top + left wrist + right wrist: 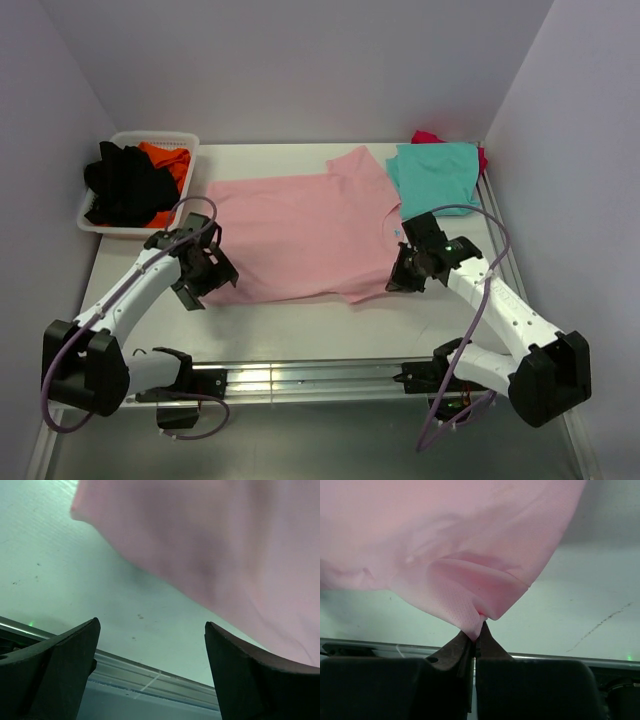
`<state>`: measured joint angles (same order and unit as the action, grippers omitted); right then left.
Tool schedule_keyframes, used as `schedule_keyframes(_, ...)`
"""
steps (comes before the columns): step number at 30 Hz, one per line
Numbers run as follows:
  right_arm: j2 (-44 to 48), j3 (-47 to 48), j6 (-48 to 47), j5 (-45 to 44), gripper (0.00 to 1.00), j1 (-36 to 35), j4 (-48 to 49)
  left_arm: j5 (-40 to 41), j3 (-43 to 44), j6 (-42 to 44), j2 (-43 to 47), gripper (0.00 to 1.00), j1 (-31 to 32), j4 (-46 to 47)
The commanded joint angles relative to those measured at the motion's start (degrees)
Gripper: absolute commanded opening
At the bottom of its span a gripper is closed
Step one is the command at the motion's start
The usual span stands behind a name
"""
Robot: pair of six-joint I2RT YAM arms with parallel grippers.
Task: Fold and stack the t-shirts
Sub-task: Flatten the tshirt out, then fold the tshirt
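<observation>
pink t-shirt point(445, 540): fine-mesh matt cloth | table point(50, 555): smooth, matt

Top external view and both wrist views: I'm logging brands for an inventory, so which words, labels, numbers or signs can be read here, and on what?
No text can be read in any view.
light pink t-shirt: plain; a tiny bluish mark by its collar may be a tag, too small to read.
teal t-shirt and white basket: no print visible.
</observation>
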<state>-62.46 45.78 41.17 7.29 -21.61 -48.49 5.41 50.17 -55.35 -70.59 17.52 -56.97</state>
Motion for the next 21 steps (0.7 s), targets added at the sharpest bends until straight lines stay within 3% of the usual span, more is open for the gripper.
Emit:
schedule_keyframes(1,-0.3,3.4,-2.6,-1.0,0.00,-0.4,-6.3,0.2,-3.1,-3.0,0.8,0.91,-3.2,-0.3)
schedule_keyframes(9,-0.9,6.0,-5.7,-1.2,0.00,-0.4,-9.3,4.0,-7.9,-7.5,-2.4,0.89,-8.4,5.0)
schedule_keyframes(17,-1.3,7.2,-8.4,-2.3,0.00,-0.3,-10.6,8.7,-7.7,-10.6,-5.1,0.87,-8.8,5.6)
schedule_keyframes(21,-2.0,7.3,-9.4,-2.5,0.00,-0.2,-10.5,8.1,-8.6,-11.0,-6.8,0.79,-8.9,6.7)
